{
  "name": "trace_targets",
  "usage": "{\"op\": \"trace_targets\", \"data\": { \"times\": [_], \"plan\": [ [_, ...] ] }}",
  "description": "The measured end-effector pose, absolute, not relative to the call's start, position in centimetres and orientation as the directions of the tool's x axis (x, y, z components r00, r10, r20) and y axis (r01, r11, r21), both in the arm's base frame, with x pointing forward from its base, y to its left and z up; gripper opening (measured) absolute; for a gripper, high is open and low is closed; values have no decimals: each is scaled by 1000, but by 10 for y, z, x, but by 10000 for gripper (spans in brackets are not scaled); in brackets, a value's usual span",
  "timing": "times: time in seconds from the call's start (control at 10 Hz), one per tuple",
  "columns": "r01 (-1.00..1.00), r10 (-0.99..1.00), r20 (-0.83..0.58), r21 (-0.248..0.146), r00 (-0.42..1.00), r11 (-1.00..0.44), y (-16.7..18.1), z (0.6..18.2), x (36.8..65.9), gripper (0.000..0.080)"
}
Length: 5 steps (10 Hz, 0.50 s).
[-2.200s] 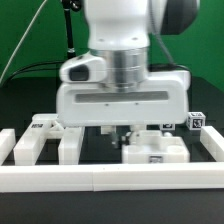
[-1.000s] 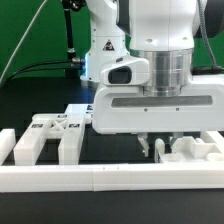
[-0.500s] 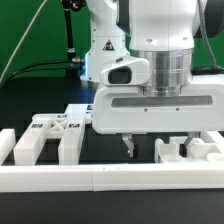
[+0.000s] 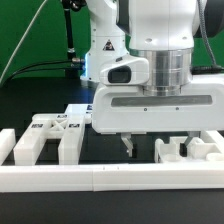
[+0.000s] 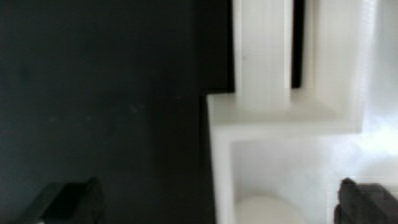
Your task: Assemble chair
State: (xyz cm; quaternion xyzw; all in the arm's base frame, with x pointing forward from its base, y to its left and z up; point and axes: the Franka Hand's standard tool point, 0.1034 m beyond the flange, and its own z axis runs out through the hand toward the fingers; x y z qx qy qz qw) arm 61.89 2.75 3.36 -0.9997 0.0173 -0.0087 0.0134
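The two-finger gripper [image 4: 160, 147] is held spread wide. A white slotted plastic chair part [image 4: 188, 152] is located between its fingers [image 5: 68, 200], at the exterior view's right.

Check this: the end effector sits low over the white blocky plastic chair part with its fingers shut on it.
Not quite. The end effector sits low over the white blocky plastic chair part, but its fingers are spread wide open, gripping nothing. The wrist view shows it.

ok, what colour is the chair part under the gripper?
The chair part is plain white, against the black table; wrist view shows it best.
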Motion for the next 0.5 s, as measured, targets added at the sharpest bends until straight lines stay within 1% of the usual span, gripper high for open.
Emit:
{"op": "trace_targets", "data": {
  "times": [0.1, 0.3, 0.4, 0.5],
  "plan": [
    [-35, -36, 7, -30, 999, -999, 17, 48, 611, 649],
    [-60, -59, -26, -31, 998, -998, 10, 62, 597, 649],
    [-64, -63, -37, -31, 997, -997, 11, 63, 596, 649],
    [-84, -84, -16, -32, 996, -996, 14, 62, 600, 649]
  ]
}}
